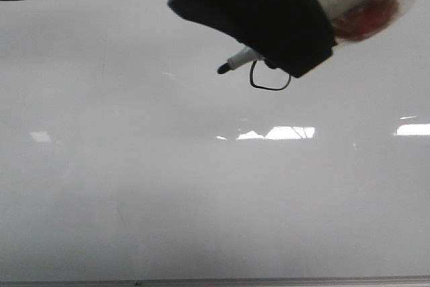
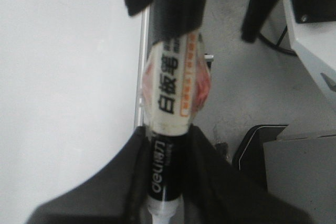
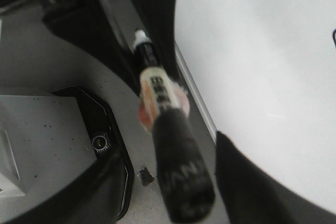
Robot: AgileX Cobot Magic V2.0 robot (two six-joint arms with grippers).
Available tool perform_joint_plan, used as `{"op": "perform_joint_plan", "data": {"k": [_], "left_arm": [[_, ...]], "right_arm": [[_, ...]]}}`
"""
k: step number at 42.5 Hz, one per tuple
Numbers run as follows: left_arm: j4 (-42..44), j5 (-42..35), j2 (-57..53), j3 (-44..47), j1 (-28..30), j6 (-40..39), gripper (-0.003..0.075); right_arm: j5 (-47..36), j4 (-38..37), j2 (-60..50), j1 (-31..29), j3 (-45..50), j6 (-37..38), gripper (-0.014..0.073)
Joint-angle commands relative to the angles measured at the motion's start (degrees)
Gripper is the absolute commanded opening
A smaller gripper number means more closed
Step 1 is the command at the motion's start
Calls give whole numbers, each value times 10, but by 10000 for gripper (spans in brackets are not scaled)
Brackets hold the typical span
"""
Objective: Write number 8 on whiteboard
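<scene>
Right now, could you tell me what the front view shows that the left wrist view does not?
Only the front view shows the tip of the marker, the black loop of the 8 drawn close beside it, and bright reflections on the board. Only the left wrist view shows the printed label up close and the floor beyond the board's edge. Both show the marker and the whiteboard.
</scene>
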Motion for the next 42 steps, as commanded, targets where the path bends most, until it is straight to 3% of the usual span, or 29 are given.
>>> {"op": "perform_joint_plan", "data": {"k": [1,6,10,17,25,32,42], "left_arm": [[123,-26,-49,-21,-1,-148,22],[365,18,-106,-21,29,-418,22],[448,71,-138,-20,86,-504,22],[447,70,-145,-20,280,-565,22],[403,39,-136,-17,425,-626,22],[383,14,-108,-9,491,-625,22],[381,-17,-29,-3,502,-625,22]], "right_arm": [[-5,-68,-27,-20,-19,86,560],[23,-170,-53,-49,-19,205,559],[33,-188,-63,-57,-19,220,559],[28,-187,-64,-57,-16,220,559],[16,-187,-64,-57,-16,220,559],[3,-186,-64,-57,-16,220,559],[-6,-185,-64,-57,-16,220,559]]}}
